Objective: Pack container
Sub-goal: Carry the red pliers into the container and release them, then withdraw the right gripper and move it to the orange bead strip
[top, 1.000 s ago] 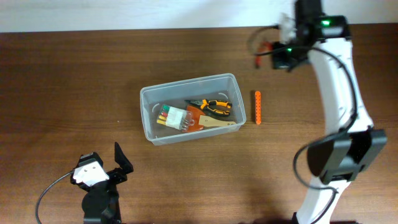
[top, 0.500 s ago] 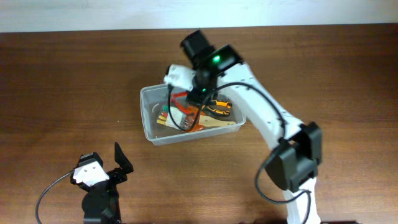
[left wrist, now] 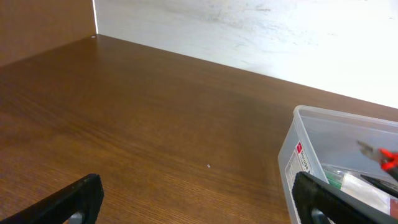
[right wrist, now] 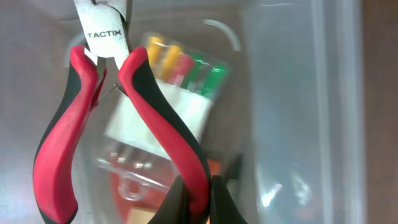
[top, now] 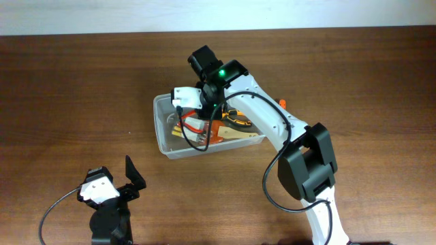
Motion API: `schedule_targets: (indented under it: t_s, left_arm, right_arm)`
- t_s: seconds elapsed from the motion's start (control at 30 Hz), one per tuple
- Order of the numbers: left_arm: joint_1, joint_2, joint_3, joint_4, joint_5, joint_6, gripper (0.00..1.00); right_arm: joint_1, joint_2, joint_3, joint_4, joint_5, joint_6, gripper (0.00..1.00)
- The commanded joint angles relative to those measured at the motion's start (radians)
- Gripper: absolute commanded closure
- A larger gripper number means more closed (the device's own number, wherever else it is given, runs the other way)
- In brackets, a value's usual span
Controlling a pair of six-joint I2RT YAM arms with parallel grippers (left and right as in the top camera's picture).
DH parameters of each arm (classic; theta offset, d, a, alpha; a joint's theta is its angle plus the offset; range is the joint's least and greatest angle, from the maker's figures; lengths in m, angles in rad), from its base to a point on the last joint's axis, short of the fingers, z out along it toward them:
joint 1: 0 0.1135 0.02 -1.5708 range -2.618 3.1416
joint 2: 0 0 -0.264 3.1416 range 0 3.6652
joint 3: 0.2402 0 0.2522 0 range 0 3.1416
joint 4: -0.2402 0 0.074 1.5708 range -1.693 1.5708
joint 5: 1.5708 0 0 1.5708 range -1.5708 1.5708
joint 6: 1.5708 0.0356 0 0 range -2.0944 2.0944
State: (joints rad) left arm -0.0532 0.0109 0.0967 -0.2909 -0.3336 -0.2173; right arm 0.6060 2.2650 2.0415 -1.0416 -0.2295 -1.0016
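Observation:
The container (top: 161, 131) is a clear rectangular bin at the table's middle. Its far left corner shows in the left wrist view (left wrist: 297, 144), and its wall in the right wrist view (right wrist: 292, 118). My right gripper (top: 199, 114) hangs over the bin's left half. It is shut on one handle of red-handled pliers (right wrist: 155, 112), which hang inside the bin above a small clear box of coloured bits (right wrist: 186, 78). The pliers' red also shows from overhead (top: 193, 123). My left gripper (top: 117, 178) is open and empty at the front left, away from the bin; it also shows in the left wrist view (left wrist: 199, 211).
Orange-and-black pliers (top: 239, 117) and a wooden-handled tool (top: 240, 136) lie in the bin. An orange stick (top: 281, 102) lies on the table right of the bin, partly behind my right arm. A white wall (left wrist: 261, 31) borders the table's far edge.
My right arm has swung from the back right to over the bin with the red pliers, then shifted slightly left and lower. The left arm has not moved.

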Motion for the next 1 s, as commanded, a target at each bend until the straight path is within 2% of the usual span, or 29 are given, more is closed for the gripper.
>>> schedule_targets:
  t_s: [0.0,0.03,0.1,0.2,0.3,0.37,0.57,0.7,0.77,0.83,0.97]
  left_arm:
    - [-0.004,-0.005,-0.004,-0.001,-0.004,0.009,0.01]
    - [-0.004,-0.005,-0.004,-0.001,-0.004,0.009,0.01]
    - [-0.004,-0.005,-0.004,-0.001,-0.004,0.009,0.01]
    - [-0.004,-0.005,-0.004,-0.001,-0.004,0.009,0.01]
    - [-0.004,-0.005,-0.004,-0.001,-0.004,0.009,0.01]
    - [-0.004,-0.005,-0.004,-0.001,-0.004,0.009,0.01]
    - [-0.004,-0.005,-0.004,-0.001,-0.004,0.009,0.01]
    - [-0.004,-0.005,-0.004,-0.001,-0.004,0.009,0.01]
    - [-0.004,-0.005,-0.004,-0.001,-0.004,0.009,0.01]
    - [-0.004,-0.005,-0.004,-0.001,-0.003,0.009,0.01]
    - [-0.004,-0.005,-0.004,-0.001,-0.004,0.009,0.01]
  right_arm:
    - [0.038,0.016,-0.002,-0.019,-0.051,0.032,0.96]
    - [0.043,0.016,-0.002,-0.018,-0.051,0.06,0.93]
    - [0.051,0.016,-0.002,-0.018,-0.051,0.101,0.77]
    - [0.056,0.009,0.002,-0.018,-0.038,0.139,0.69]
    - [0.039,-0.014,0.034,-0.017,0.066,0.298,0.67]
    - [-0.002,-0.043,0.093,-0.024,0.14,0.482,0.67]
    - [-0.23,-0.139,0.302,-0.123,0.071,0.749,0.53]
    - [-0.449,-0.16,0.375,-0.172,0.014,0.868,0.52]
    - [-0.532,-0.153,0.362,-0.198,-0.007,0.912,0.58]
    - [-0.6,-0.137,0.32,-0.229,-0.007,0.944,0.65]
    - [-0.655,-0.117,0.166,-0.245,-0.006,0.983,0.64]
